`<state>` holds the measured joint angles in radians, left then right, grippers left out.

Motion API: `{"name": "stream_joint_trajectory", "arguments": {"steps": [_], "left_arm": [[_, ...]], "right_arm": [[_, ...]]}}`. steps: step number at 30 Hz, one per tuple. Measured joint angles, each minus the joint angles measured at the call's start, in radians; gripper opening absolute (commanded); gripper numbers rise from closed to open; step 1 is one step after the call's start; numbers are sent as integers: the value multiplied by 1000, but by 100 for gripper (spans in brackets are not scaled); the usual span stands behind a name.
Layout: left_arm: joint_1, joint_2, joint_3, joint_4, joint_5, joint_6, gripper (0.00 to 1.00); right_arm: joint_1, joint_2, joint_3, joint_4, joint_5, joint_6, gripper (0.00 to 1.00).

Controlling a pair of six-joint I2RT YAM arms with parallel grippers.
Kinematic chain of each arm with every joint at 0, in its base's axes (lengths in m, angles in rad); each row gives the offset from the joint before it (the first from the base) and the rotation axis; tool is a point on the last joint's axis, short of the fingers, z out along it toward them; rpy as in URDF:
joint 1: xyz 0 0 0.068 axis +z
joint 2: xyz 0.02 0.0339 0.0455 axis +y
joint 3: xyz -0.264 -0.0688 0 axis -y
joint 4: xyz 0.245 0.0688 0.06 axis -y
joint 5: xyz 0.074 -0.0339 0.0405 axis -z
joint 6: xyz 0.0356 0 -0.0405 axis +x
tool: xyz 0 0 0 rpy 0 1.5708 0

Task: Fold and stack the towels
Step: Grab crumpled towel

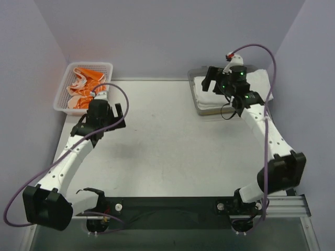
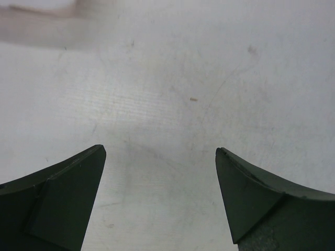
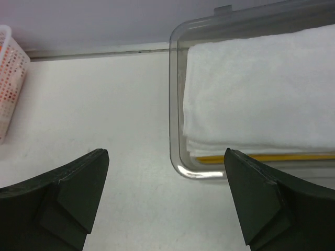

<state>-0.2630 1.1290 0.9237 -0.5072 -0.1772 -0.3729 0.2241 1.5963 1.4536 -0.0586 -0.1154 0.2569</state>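
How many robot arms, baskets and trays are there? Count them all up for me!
Robot arms: 2, the left arm and the right arm
Baskets: 1, the white mesh basket
Trays: 1, the clear grey tray
Total: 4

Folded white terry towel lies flat on top of a stack in the grey translucent tray, far right of the table; top face smooth, edges square to the tray walls; several white folded layers show at its near edge; beneath them a thin yellow edge of a lower towel, the rest of it hidden. Orange-and-white towel lies crumpled and unfolded in the white mesh basket, far left; bunched folds, pattern unreadable from above.
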Motion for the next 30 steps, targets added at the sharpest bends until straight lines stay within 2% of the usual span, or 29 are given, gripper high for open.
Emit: {"name": "stream_joint_trajectory", "arguments": {"steps": [5,9,13,16,24,30], "left_arm": [[92,169,281,-15,-23,-8,97],[225,330,446,-26,-38,-27,98],[379,502,573,-32,-51,-77,97],[452,631,669,-37,-64,-108,97],[475,950,943,-34,-87,-121,97],[474,1157,1094,-43,-74,-124,97]], "right_arm": [[0,-332,-178,-75,34,2,98],[1,-418,-250,-144,13,-4,96],[27,-379,-277,-159,-21,1,96],[74,-316,-278,-158,-39,2,97],[203,-101,-270,-126,-74,-6,98],[230,-1,-241,-117,-86,-22,98]]}}
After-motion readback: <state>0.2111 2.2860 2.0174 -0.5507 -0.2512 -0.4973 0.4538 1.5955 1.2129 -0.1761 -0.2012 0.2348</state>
